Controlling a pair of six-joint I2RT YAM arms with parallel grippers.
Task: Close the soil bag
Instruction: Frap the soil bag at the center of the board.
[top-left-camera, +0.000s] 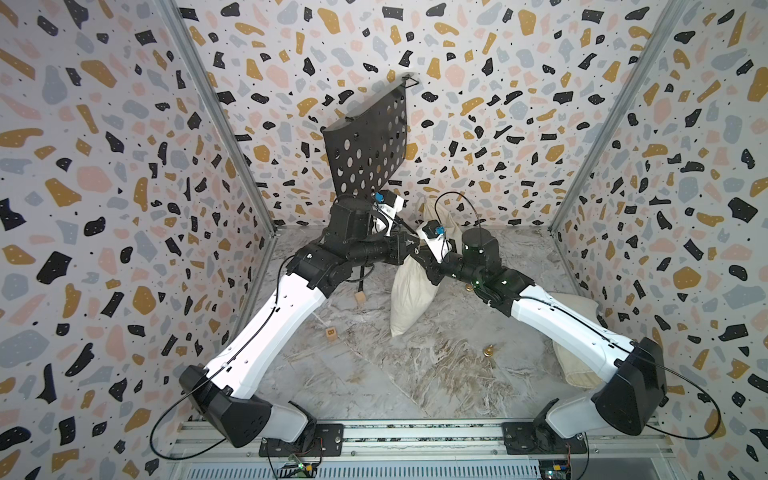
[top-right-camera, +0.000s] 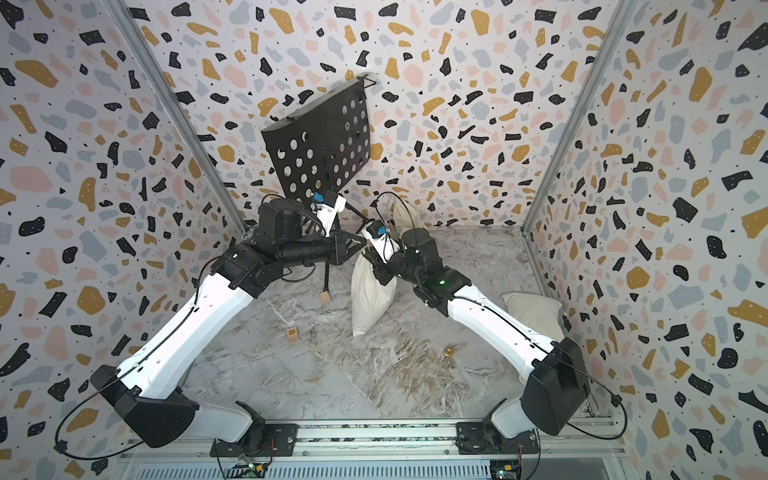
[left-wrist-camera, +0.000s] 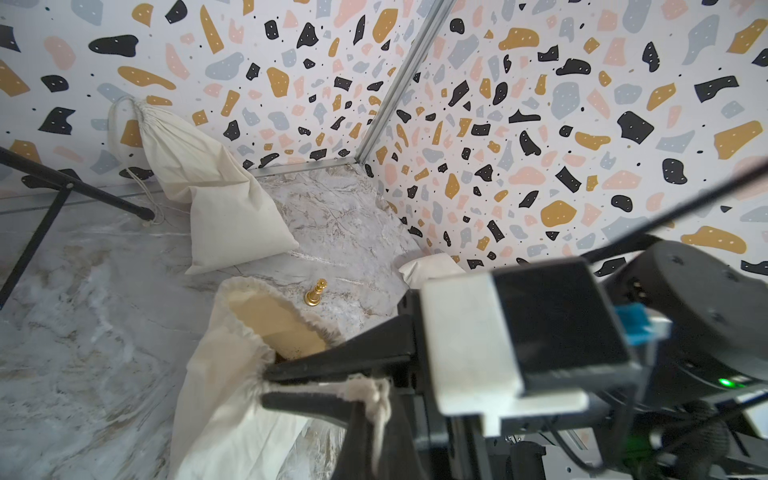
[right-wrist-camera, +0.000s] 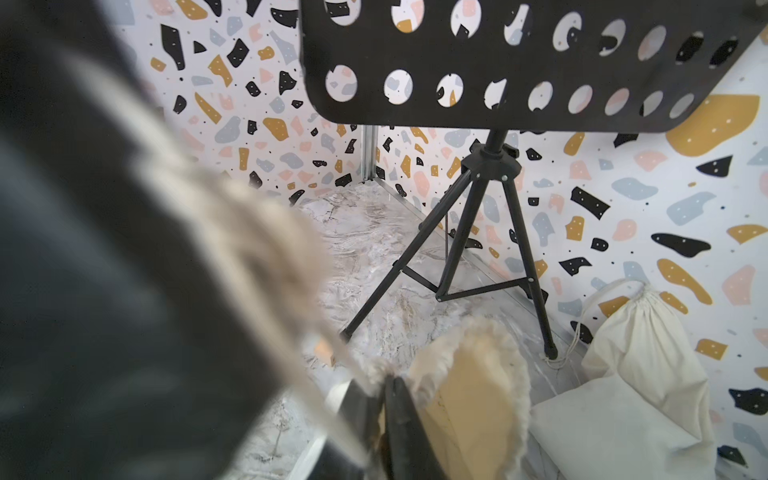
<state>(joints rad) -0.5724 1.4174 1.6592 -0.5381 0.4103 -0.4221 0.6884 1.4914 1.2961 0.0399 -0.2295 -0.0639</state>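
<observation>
Slumping in the middle of the table (top-left-camera: 374, 374), the soft soil bag (top-left-camera: 411, 291) gapes open — left pincer (top-right-camera: 359, 244) clamped on its drawstring (left-wrist-camera: 376, 401), right pincer (left-wrist-camera: 266, 386) pinching the rim (left-wrist-camera: 249, 286) — and looks best cinched by that cord.

Marble-veined bench (top-left-camera: 415, 382) bears the open soil bag (top-left-camera: 411, 299) mid-surface; behind that bag, a tied sack (left-wrist-camera: 216, 195) and music stand (top-left-camera: 365, 141); near it, lettered block (top-left-camera: 331, 333) and plain block (top-left-camera: 360, 298); in front, gold pawn (top-left-camera: 488, 351); well apart, cream sack (top-right-camera: 534, 309).
</observation>
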